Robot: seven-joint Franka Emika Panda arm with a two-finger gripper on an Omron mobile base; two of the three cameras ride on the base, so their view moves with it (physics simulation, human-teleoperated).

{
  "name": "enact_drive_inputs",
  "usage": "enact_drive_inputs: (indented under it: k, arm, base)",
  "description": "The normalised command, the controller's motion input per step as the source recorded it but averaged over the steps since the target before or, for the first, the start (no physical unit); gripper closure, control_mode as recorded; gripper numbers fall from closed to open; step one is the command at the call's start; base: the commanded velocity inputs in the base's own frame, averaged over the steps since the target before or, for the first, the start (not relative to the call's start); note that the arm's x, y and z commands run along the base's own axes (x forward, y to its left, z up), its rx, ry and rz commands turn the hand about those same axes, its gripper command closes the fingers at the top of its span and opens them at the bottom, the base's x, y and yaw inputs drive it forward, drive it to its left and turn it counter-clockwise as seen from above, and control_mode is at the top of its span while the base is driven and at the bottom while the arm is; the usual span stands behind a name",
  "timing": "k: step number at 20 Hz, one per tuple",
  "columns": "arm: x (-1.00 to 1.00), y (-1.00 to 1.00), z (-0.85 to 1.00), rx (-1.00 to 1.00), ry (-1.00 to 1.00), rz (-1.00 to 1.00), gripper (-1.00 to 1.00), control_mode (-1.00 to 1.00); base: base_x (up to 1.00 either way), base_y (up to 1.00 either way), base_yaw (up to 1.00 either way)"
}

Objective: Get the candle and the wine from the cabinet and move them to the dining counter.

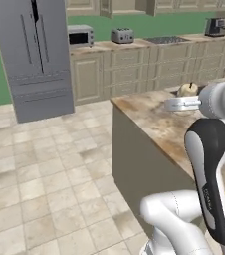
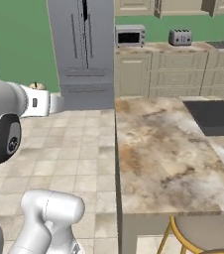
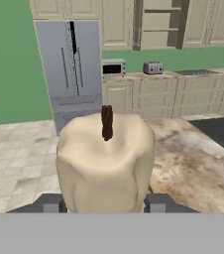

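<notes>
A rendered home kitchen: a grey fridge at ten o'clock, a microwave and toaster on a beige-cupboard worktop at twelve, green walls, tiled floor, marbled island.

The marbled top of the dining counter lies bare across its near stretch, giving open room to pass. A dark sink cuts into it on the far right. A round stool sits below the near edge. The tiled floor beside the counter is open up to the grey fridge.

Base views flanking dining counter; hand view close
</notes>
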Motion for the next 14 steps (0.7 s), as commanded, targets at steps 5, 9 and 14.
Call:
enact_drive_inputs:
  k: [5, 9, 14]
  arm:
    - [0.0, 0.0, 0.0, 0.0, 0.0, 0.0, 1.0, 1.0]
    - [0.0, 0.0, 0.0, 0.0, 0.0, 0.0, 1.0, 1.0]
    - [0.0, 0.0, 0.0, 0.0, 0.0, 0.0, 1.0, 1.0]
  base:
    - [-0.67, -0.98, 0.22]
    - [-1.0, -0.52, 0.02]
    - [-0.65, -0.42, -0.07]
